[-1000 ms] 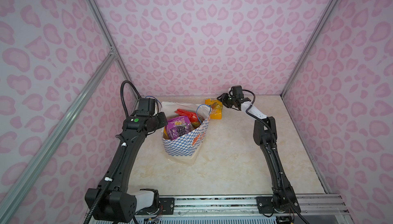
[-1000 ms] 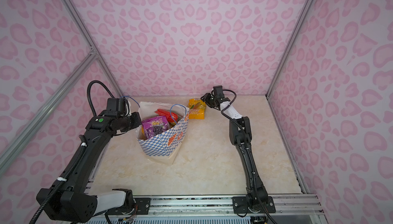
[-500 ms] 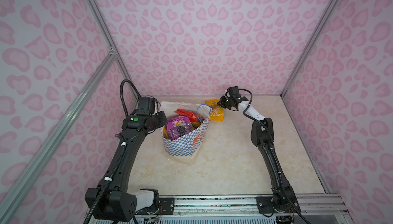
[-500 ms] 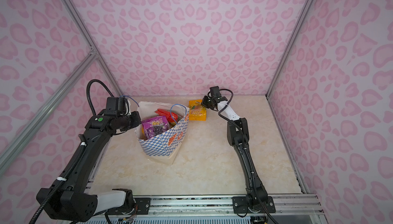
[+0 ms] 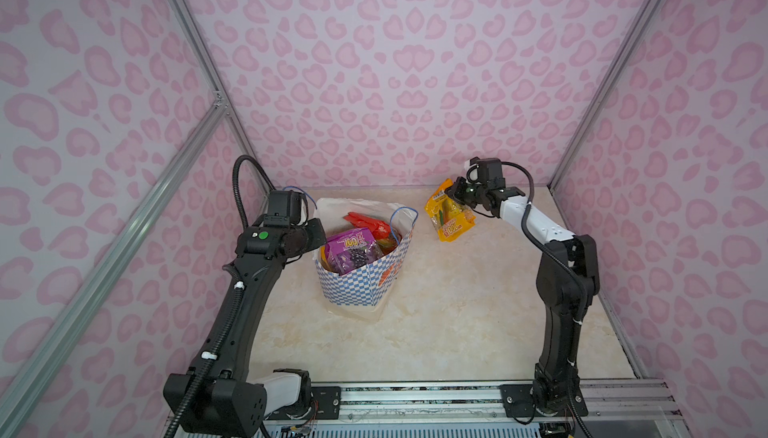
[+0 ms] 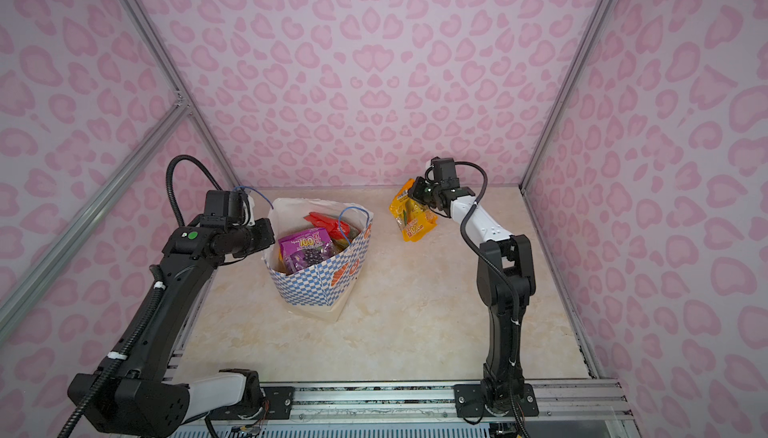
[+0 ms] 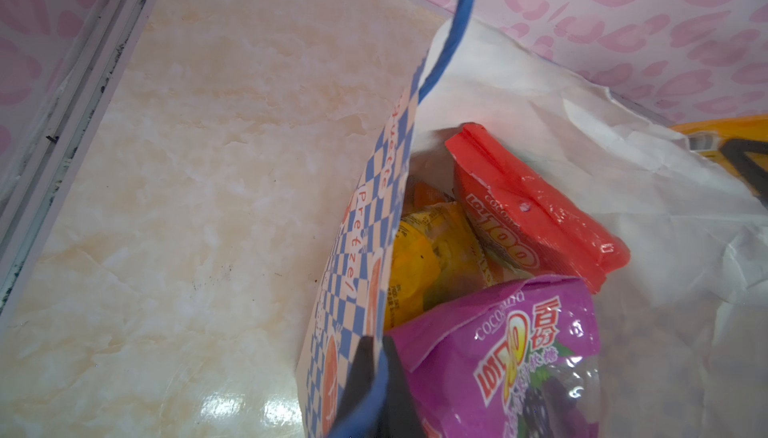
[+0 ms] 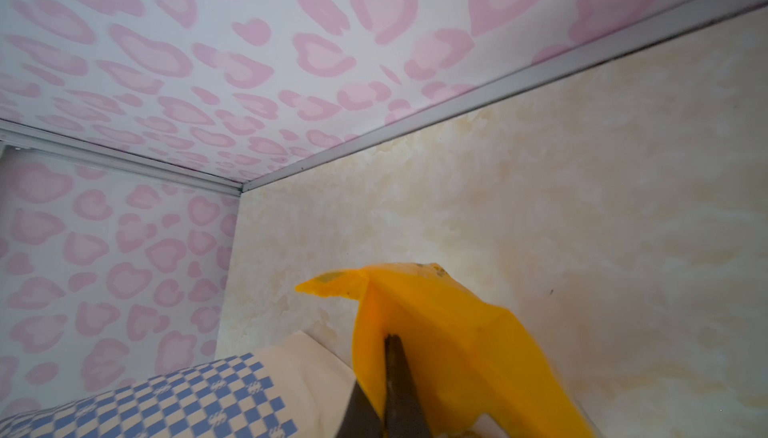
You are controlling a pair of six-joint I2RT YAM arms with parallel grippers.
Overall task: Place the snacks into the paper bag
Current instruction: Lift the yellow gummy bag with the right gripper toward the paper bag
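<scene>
Two arms, both mine, appear in both top views. My left arm climbs from its base at the near rail [image 5: 415, 390] and leans toward the far wall. It then bends at the elbow so that the wrist lies level and points right.

My left claw [image 7: 380, 377] is clamped tight on the left rim of the paper bag [image 5: 360, 288]. The left wrist view shows its dark fingers [image 7: 362, 369] pinching the checkered paper together with a blue cord handle [image 7: 453, 36]. The bag stands upright and open-mouthed on the marble tabletop [image 5: 457, 319], left of centre.

Three snacks show inside it: a purple packet [image 5: 353, 248] on top, a red packet [image 5: 365, 220] behind it toward the far wall, and a yellow pack [image 7: 415, 261] beneath both.

My right arm stands nearly upright from its base, folds at the elbow, and sends its white forearm up and leftward toward the far wall. My right claw [image 5: 455, 198] is closed hard on the upper edge of a yellow-orange packet [image 5: 449, 218]. The packet hangs tilted below it, to the right of the bag and clear of it. Whether the packet's lower corner touches the tabletop I cannot tell. In the right wrist view the bag's checkered wall sits just beside the held packet.
</scene>
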